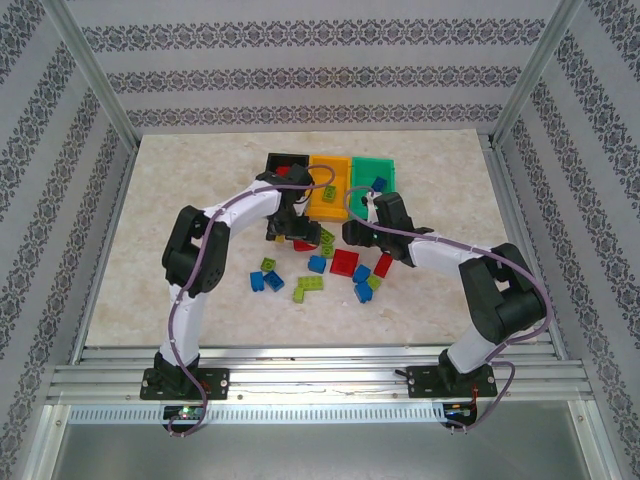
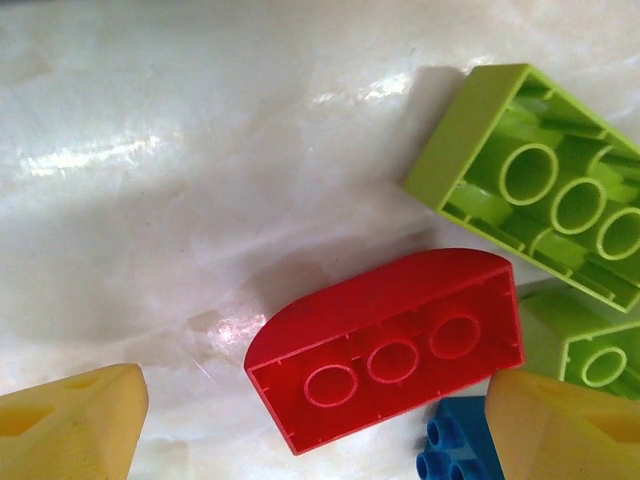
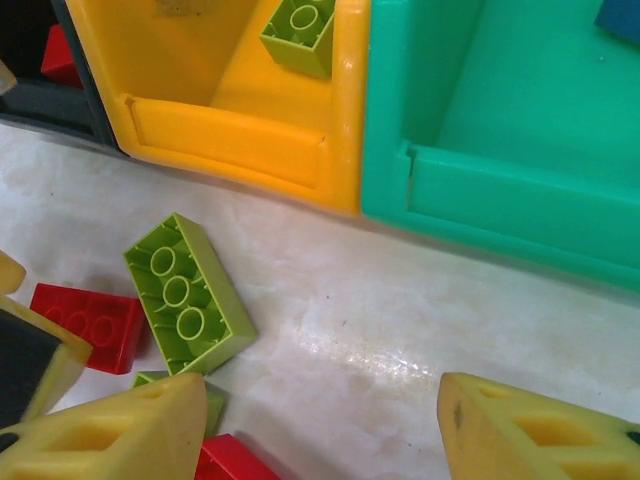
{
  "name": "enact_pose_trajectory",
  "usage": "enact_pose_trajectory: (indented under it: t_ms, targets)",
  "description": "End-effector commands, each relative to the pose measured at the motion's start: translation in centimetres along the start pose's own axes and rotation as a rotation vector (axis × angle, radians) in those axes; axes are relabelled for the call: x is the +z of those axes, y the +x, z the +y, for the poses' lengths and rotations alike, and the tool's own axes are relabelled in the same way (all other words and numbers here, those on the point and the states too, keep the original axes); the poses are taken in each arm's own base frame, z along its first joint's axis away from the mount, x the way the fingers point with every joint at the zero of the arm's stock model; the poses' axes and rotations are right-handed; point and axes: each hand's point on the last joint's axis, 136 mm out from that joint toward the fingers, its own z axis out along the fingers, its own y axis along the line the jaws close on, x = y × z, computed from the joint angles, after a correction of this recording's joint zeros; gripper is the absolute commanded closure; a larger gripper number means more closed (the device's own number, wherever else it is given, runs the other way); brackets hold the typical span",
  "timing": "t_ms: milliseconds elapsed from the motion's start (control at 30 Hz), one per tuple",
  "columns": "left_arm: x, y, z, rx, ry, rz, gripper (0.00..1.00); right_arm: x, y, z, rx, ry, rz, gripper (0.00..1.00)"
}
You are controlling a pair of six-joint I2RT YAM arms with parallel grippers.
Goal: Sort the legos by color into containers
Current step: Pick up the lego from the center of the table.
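Observation:
Red, blue and lime legos lie scattered mid-table, among them a red plate point(image 1: 344, 262) and a lime piece point(image 1: 307, 288). The containers stand in a row at the back: black point(image 1: 285, 162), orange point(image 1: 330, 190), green point(image 1: 375, 170). My left gripper point(image 2: 320, 430) is open low over the table, and a red brick point(image 2: 385, 345) lies underside-up between its yellow fingertips point(image 2: 70, 425), untouched. A lime brick point(image 2: 540, 180) and a blue one point(image 2: 460, 445) lie beside it. My right gripper point(image 3: 320, 430) is open over bare table in front of the orange bin point(image 3: 230, 140) and green bin point(image 3: 500, 190).
The orange bin holds a lime brick point(image 3: 300, 30), the black bin point(image 3: 50, 100) a red one point(image 3: 58, 55), and the green bin a blue one point(image 3: 620, 20). A lime brick point(image 3: 185, 295) and a red brick point(image 3: 90, 325) lie left of the right gripper. Both grippers work close together.

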Motion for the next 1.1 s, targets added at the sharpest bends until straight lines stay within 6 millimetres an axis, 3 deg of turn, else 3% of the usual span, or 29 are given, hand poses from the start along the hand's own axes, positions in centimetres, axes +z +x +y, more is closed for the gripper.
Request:
enact_pose_trajectory:
  t_ms: [0,433,667,833,1067]
  targets:
    - [-0.4,-0.2,-0.1,-0.103,-0.053,-0.057,0.12,-0.6,-0.6,0.8,0.014,-0.040,-0.027,0.37]
    - [-0.2,-0.9,-2.9,-0.186,-0.014,-0.122,0.12,-0.7,-0.7,1.0,0.031,-0.061,-0.033,0.37]
    - [0.3,-0.7,-2.6,-0.172,-0.056,-0.102,0.19,-0.6,-0.7,1.3,0.041,-0.077,-0.032,0.36]
    - [-0.4,-0.1,-2.1,-0.154,-0.067,-0.119,0.27,-0.5,-0.6,1.3,0.044,-0.080,-0.030,0.37]
    - [1.2,1.2,-1.7,-0.145,-0.081,-0.053,0.20,-0.5,-0.6,1.2,0.043,-0.078,-0.030,0.36]
